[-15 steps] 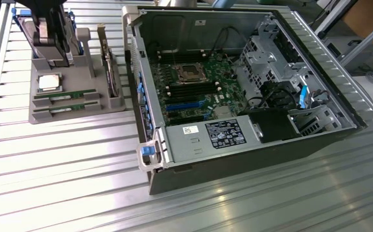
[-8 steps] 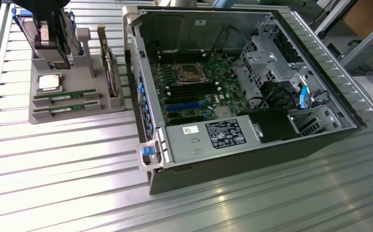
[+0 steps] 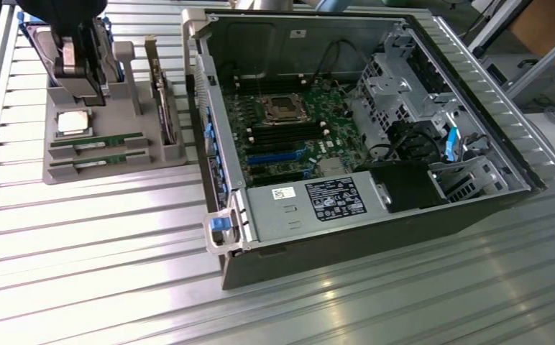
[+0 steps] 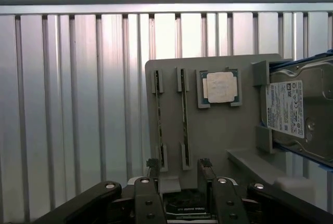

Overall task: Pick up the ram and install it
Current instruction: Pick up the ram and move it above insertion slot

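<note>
Claw (image 3: 81, 65) is open and empty, hovering over the grey tray (image 3: 114, 174) in the upper left of the exterior view, close to the upright hard drive (image 3: 39, 43). Ram (image 3: 98, 144) sits on edge in its tray slot, untouched, with a second stick (image 3: 95, 162) just beside it and the processor chip (image 3: 74, 123) just on the other side. My worries: in the wrist view the jaws stand wide enough to straddle both sticks, so a descent off-centre could pinch two or land a finger on the slot posts. A thin board gripped off-middle will likely tilt. A tilted stick won't seat in the motherboard slots (image 3: 277, 135) and could clip the case wall (image 3: 197, 72).
</note>
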Robot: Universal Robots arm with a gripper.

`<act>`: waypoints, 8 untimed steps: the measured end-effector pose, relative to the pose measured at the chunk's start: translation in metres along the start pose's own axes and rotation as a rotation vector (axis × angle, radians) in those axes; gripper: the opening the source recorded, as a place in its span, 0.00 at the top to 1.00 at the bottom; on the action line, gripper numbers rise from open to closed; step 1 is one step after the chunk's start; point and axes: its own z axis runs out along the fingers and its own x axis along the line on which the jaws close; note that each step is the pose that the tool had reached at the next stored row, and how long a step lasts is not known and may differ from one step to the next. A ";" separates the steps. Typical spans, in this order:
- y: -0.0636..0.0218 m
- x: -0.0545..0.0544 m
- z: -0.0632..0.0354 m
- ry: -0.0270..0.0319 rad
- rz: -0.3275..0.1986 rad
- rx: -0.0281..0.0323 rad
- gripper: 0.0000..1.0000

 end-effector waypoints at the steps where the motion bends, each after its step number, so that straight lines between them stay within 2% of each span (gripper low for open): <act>1: 0.0000 0.000 0.0007 0.0000 0.000 0.0000 0.58; 8: -0.0003 0.000 0.0062 0.0000 0.000 0.0000 0.58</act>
